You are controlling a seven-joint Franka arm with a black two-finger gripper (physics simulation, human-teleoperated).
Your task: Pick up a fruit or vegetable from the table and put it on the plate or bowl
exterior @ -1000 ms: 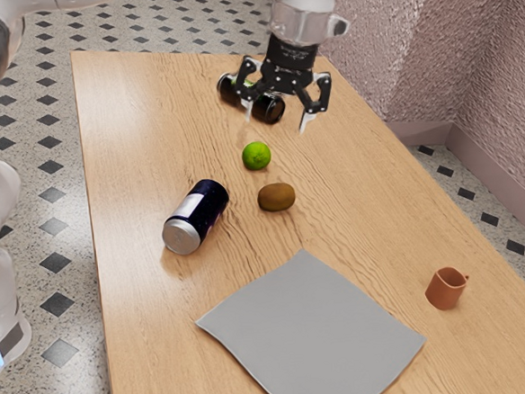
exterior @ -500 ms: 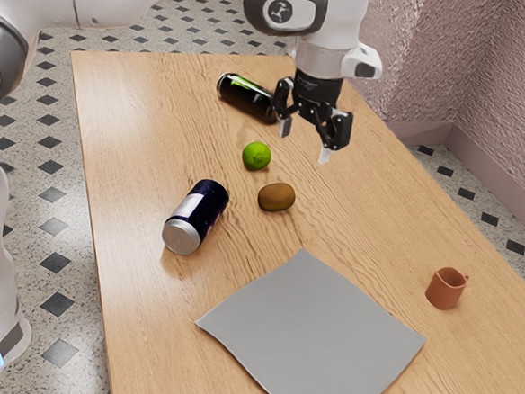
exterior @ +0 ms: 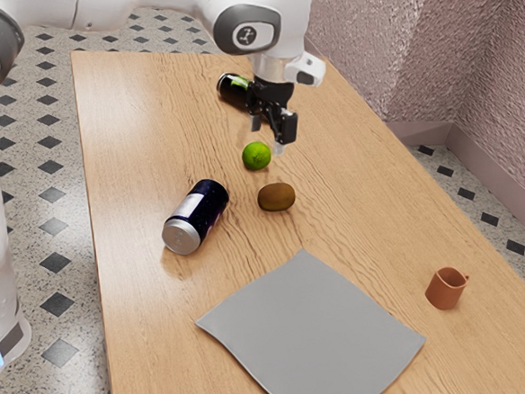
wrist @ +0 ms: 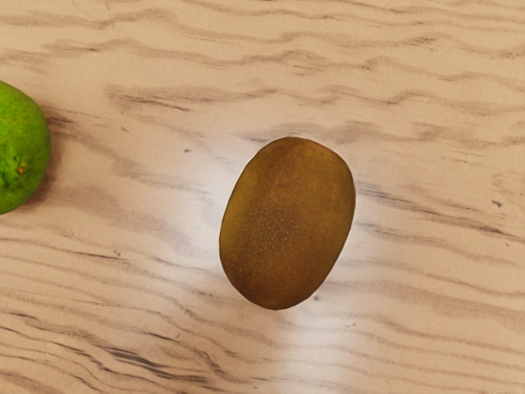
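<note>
Dark can (exterior: 196,217) on its side, dark bottle (exterior: 233,88) lying flat, grey sheet (exterior: 313,333), small orange cup (exterior: 446,288) well apart

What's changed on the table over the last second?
The gripper swung from over the bottle toward the exterior view's right, then back toward its left, turning on the way. It now hangs above the kiwi, empty. Nothing was grasped or let go. The lime, kiwi, can, bottle, mat and cup lie as before.
</note>
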